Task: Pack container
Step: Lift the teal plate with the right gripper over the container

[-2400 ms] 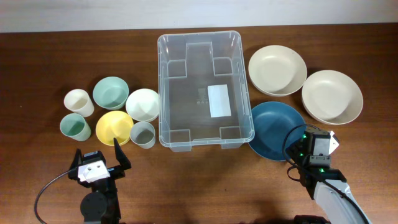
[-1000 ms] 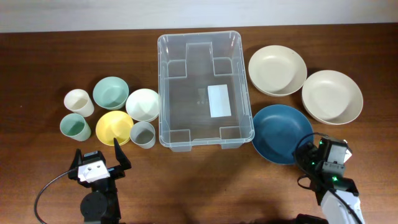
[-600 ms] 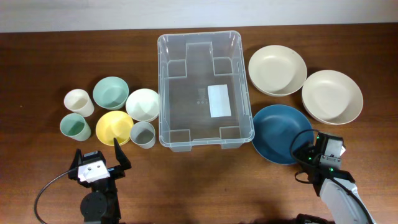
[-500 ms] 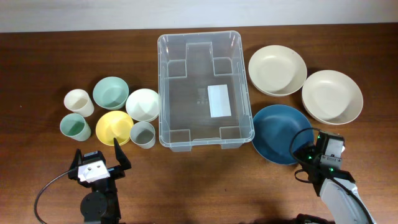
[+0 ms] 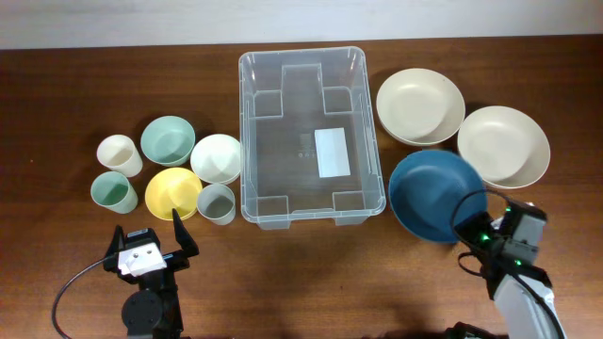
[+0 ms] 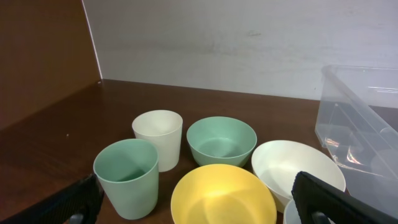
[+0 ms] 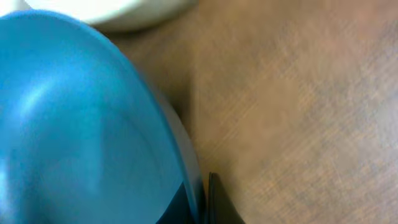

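Two grippers: our right gripper (image 5: 474,229) clamps the rim of the blue bowl (image 5: 433,188) at 4 o'clock of the clear container (image 5: 301,55) we see mid-table, left gripper (image 5: 149,234) gaping wide at 8 o'clock.

Nothing legible anywhere; the white label (image 5: 332,153) in the container (image 5: 292,174) shows no readable print
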Motion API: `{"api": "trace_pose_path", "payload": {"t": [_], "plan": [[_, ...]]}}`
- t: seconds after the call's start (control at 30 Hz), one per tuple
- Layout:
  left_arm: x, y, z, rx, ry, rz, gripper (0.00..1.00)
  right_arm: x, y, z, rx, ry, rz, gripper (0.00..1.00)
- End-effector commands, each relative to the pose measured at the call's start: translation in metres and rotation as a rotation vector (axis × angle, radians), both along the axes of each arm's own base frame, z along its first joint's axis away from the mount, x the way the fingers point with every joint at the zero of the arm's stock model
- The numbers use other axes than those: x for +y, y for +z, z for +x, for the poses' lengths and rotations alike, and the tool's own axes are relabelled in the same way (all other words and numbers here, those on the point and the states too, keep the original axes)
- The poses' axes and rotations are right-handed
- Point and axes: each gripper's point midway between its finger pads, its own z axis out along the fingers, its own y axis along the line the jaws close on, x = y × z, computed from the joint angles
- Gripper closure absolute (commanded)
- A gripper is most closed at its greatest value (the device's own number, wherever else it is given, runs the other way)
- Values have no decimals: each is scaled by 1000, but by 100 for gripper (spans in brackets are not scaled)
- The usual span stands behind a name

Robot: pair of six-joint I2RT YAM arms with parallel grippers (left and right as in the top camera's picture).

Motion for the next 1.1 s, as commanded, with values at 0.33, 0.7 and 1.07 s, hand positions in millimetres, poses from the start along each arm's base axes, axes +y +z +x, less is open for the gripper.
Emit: {"api": "trace_pose_path", "payload": {"t": [0.33, 0.7, 1.07], "plan": [[0, -1, 0, 0, 4, -9, 1, 5, 68, 27, -351, 228, 67, 96], [0, -1, 0, 0, 4, -9, 0, 7, 146, 56, -602, 333, 41, 96], [0, -1, 0, 0, 4, -9, 1, 41, 254, 108, -617, 363, -120, 96]]}}
